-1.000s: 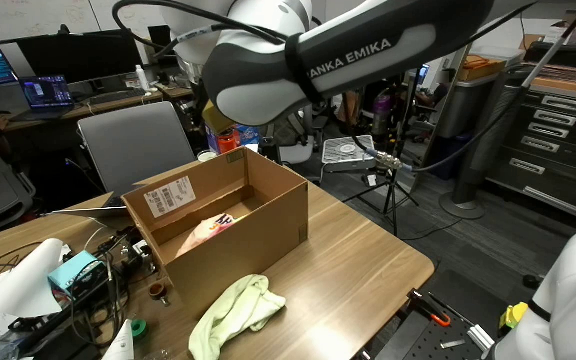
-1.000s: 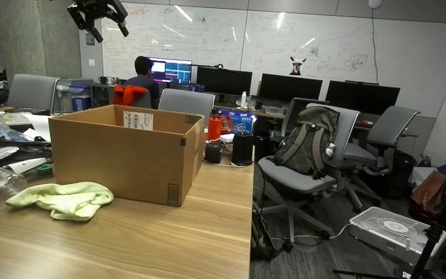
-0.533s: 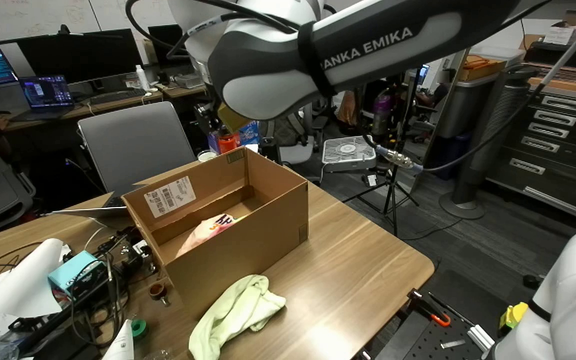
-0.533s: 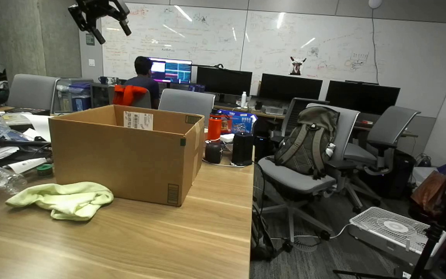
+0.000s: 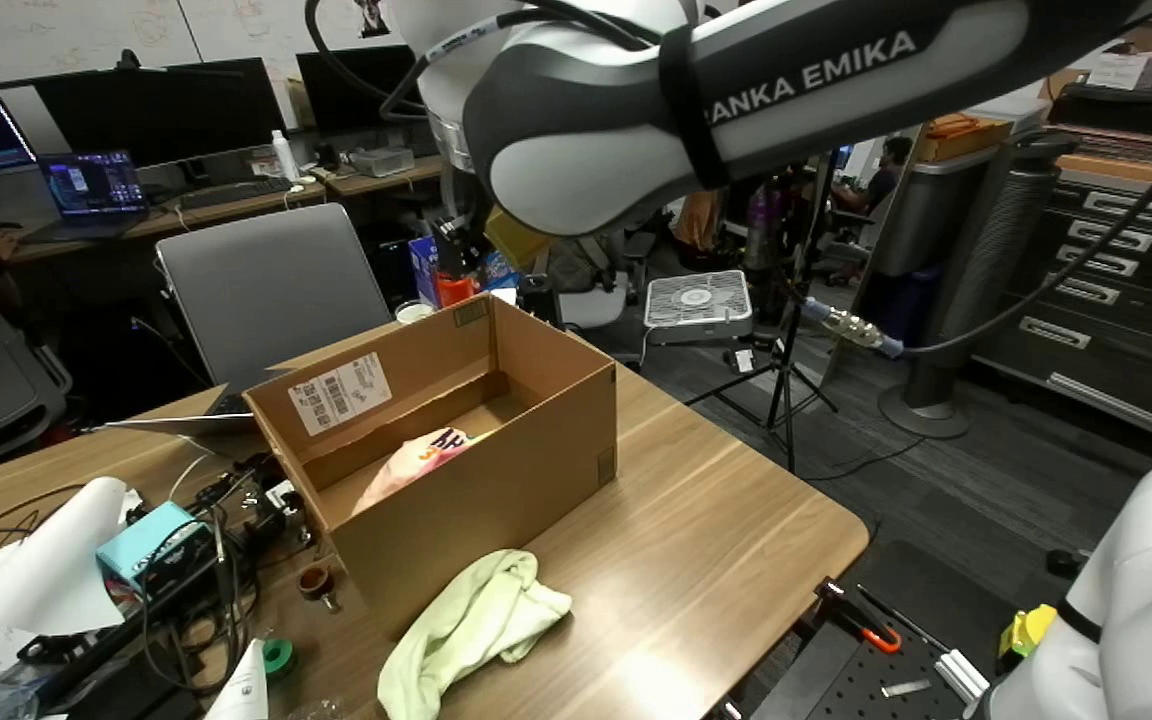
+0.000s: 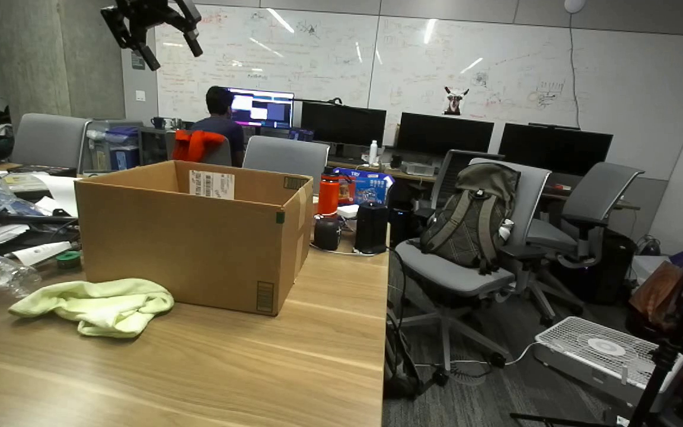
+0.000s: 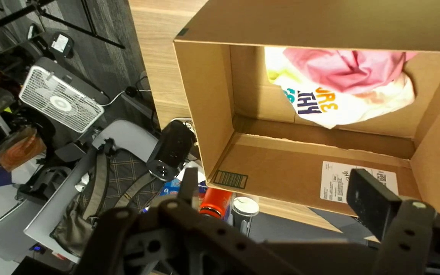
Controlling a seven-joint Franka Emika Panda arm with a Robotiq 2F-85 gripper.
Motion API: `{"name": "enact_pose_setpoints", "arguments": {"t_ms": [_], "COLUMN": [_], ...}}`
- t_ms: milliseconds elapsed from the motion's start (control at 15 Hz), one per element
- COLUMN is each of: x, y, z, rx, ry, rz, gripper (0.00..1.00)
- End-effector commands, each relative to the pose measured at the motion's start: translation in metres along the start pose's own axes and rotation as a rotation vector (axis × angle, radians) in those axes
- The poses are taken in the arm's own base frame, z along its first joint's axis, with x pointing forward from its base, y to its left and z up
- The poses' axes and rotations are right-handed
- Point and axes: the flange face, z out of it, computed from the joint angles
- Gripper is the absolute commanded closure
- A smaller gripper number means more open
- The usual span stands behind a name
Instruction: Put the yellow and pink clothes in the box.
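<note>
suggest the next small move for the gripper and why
I'd probably back the open, empty gripper away from the box: pink cloth and some yellow fabric already lie inside, and the pale green cloth on the table isn't asked for.

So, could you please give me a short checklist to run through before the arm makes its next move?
1. Pincer open, with nothing in it: ok.
2. Box open at the top: ok.
3. Pink cloth inside the box: ok, it lies on white printed fabric.
4. Yellow patch in the box is a separate cloth: cannot tell, it blends into the white fabric.
5. Green cloth kept out of the box: ok, it lies on the table.
6. Pincer clear of the box walls: ok, it hangs higher than them.
</note>
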Motion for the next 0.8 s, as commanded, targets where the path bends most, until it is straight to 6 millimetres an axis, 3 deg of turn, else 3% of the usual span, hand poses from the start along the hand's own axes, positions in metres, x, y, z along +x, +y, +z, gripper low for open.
{"name": "enact_pose_setpoints", "arguments": {"t_ms": [0, 400, 733], "x": [-0.017, -0.030, -0.033], "y": [0.022, 0.037, 0.030], "z": [-0.009, 0.000, 0.012], "rx": [0.008, 0.024, 0.019], "ry": [-0.025, -0.136, -0.183], "rz": [0.002, 0.027, 0.046], "gripper": [0.00, 0.00, 0.00]}}
